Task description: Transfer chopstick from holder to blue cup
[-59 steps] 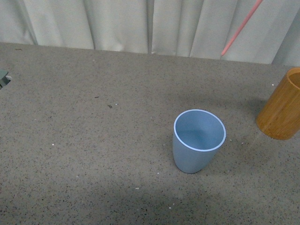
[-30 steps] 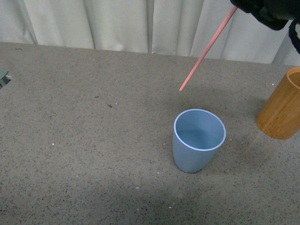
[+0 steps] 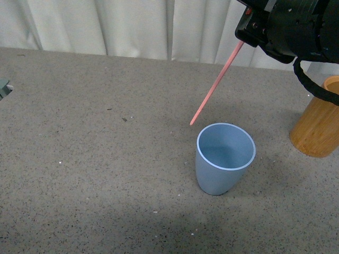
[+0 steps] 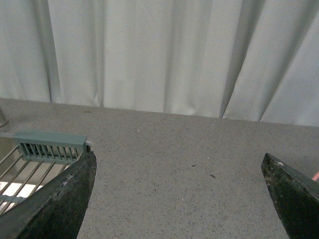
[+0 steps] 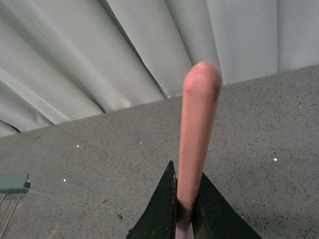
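The salmon-pink chopstick [image 3: 217, 84] slants down to the left from my right gripper [image 3: 244, 39], which is shut on its upper end at the top right. Its lower tip hangs in the air just above and behind the left rim of the blue cup [image 3: 225, 159], which stands upright and empty. The orange-brown holder [image 3: 319, 124] stands at the right edge, partly behind the arm's cable. In the right wrist view the chopstick [image 5: 197, 134] rises from between the shut black fingers [image 5: 162, 206]. My left gripper [image 4: 179, 199] is open over bare table, out of the front view.
White curtains [image 3: 132, 26] hang behind the grey speckled table [image 3: 95, 174]. A grey-green wire rack [image 4: 47, 147] lies at the table's left side, next to the left gripper, and its corner [image 3: 4, 87] shows in the front view.
The right arm has come down and leftward into the front view. The chopstick's tip has moved from up by the curtain down to just above the blue cup's rim.
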{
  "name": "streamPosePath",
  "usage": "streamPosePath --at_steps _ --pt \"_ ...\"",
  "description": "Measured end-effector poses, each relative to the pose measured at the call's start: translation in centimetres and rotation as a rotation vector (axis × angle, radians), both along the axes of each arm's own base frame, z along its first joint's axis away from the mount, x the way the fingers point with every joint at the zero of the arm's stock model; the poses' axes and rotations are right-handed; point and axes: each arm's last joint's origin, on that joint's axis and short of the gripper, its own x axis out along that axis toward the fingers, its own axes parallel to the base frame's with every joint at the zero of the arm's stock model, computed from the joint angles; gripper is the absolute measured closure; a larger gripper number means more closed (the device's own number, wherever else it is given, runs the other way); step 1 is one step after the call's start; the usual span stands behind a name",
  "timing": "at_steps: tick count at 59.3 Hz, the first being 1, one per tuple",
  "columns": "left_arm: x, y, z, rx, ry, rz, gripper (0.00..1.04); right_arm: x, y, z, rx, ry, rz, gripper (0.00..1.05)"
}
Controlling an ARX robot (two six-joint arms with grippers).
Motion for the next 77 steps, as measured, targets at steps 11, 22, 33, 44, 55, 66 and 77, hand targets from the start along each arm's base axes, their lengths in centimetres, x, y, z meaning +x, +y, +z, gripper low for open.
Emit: streamPosePath --at_steps 11,22,33,44,55,66,77 --pt "0.0 0.0 0.0 0.000 0.000 0.000 0.07 -0.8 -0.4 2.9 0.024 -0.075 -0.009 1.02" --pt "0.0 0.0 0.0 0.000 0.000 0.000 0.07 -3.0 -0.8 4.3 0.039 -0.120 -0.007 1.02" --pt "0.0 0.0 0.0 0.000 0.000 0.000 0.07 -5.4 -1.2 3.3 0.031 -0.113 -0.009 1.02" --pt "0.0 0.0 0.0 0.000 0.000 0.000 0.07 -6.6 -2.2 2.6 0.036 -0.105 -0.035 1.02" --pt "0.0 0.0 0.0 0.000 0.000 0.000 0.07 -6.9 -2.8 1.8 0.038 -0.088 -0.052 1.02" --pt "0.0 0.0 0.0 0.000 0.000 0.000 0.07 -6.8 -3.1 1.0 0.043 -0.073 -0.058 1.02" --pt "0.0 0.0 0.0 0.000 0.000 0.000 0.07 -6.5 -3.4 -0.2 0.043 -0.040 -0.072 1.02"
